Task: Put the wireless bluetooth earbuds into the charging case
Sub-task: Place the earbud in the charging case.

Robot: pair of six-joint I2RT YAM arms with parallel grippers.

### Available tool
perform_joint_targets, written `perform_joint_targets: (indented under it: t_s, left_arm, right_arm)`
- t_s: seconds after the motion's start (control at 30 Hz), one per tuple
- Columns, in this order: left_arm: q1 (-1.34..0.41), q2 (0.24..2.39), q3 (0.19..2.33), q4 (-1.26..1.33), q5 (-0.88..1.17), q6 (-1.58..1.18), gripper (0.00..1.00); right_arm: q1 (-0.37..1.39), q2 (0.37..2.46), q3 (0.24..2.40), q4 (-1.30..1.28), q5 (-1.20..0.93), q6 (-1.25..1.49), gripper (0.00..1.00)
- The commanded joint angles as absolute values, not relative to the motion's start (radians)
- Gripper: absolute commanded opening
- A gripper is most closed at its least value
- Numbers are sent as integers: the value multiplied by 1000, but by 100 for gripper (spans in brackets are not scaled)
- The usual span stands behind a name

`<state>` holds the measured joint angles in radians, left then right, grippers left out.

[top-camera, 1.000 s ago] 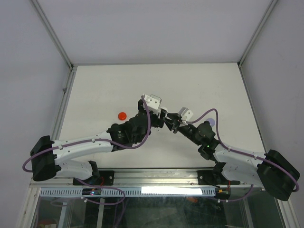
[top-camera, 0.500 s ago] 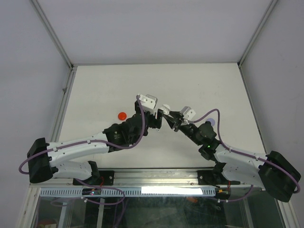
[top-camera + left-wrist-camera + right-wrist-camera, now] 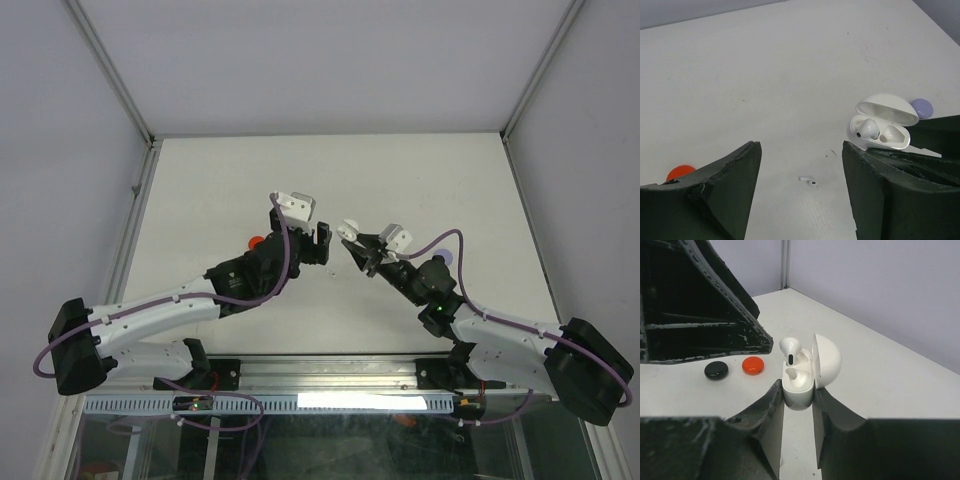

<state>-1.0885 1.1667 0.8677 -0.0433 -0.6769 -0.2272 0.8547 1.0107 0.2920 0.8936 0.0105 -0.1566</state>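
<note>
The left jaws stand wide apart and hold nothing. A red round case [image 3: 680, 172] lies outside their left finger. Seen between the two fingers, a loose earbud [image 3: 808, 180] lies on the tabletop [image 3: 765, 75]; it is tiny, white and stemmed, with a dark tip. The right jaws are clamped on the open white charging case [image 3: 799, 390]. A seated earbud [image 3: 789, 348] stands in one well, and the other well [image 3: 797, 376] is empty. A lavender round case [image 3: 922, 107] lies beyond the right jaws.

charging case [image 3: 799, 386]: glossy white all over
earbud inside charging case [image 3: 789, 347]: white, black spot
loose earbud [image 3: 809, 180]: white, dark dot
puck left of charging case [image 3: 753, 365]: red
puck farther left [image 3: 716, 370]: black
puck by its lid [image 3: 921, 106]: lavender
table [image 3: 765, 75]: off-white
</note>
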Motion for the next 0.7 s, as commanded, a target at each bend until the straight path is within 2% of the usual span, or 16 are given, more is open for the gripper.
perform_joint_targets:
  t_s: [0.0,0.27,0.67]
  left_arm:
    - [-1059,1093,835,16,-550,-269,67]
    - [-1016,1080,827,63,-397,-284,67]
    - [-965,1108,844,66,-377,-301,67]
  right_arm:
    - [856,993,319,968,6,-154,12]
    - [856,995,322,970,-7,-144,12]
    - [856,996,326,969,-34,-141,12]
